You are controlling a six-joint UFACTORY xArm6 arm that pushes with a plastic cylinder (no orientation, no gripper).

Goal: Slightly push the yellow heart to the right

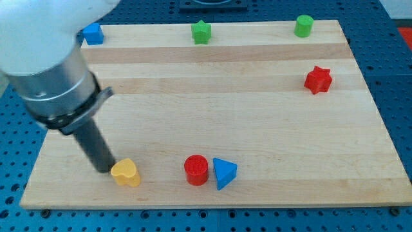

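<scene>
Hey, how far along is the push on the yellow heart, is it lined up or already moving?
Approach looks done: my tip sits at the left side of the yellow heart-shaped block, seemingly touching it, near the wooden board's bottom edge. The push is just in hand. Left: a slight nudge toward the view's right, stopping well short of the red cylinder block.
</scene>
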